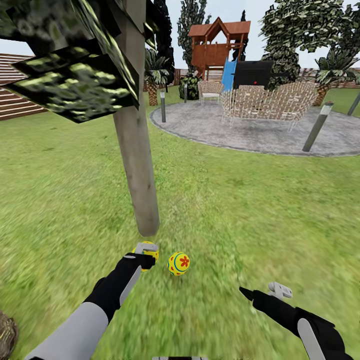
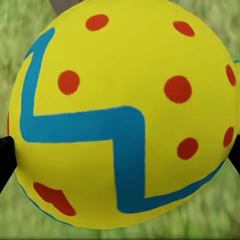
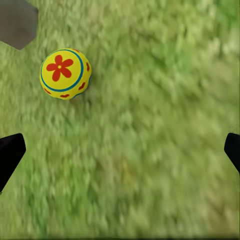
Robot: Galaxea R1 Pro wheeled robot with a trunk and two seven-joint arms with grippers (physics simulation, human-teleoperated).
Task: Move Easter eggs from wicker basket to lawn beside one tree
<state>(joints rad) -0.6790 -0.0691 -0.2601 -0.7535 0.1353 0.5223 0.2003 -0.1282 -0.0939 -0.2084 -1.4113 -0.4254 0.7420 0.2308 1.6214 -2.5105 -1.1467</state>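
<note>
We see our left gripper (image 1: pixel 145 254) closed around one Easter egg (image 2: pixel 125 115) — yellow with a blue zigzag and red dots — low over the lawn (image 1: pixel 240 210) at the foot of the tree (image 1: pixel 137 170). A second egg (image 1: pixel 178 263), bearing a red flower, lies just beside it. Our right gripper (image 1: pixel 262 290) hovers spread wide and empty — well apart from both.

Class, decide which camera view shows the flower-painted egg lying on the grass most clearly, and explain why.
The right wrist view: the flower-painted egg lies whole and unobstructed on the lawn, its red flower and blue ring plain. The head view shows it smaller, near the tree trunk. The left wrist view shows another egg.
</note>
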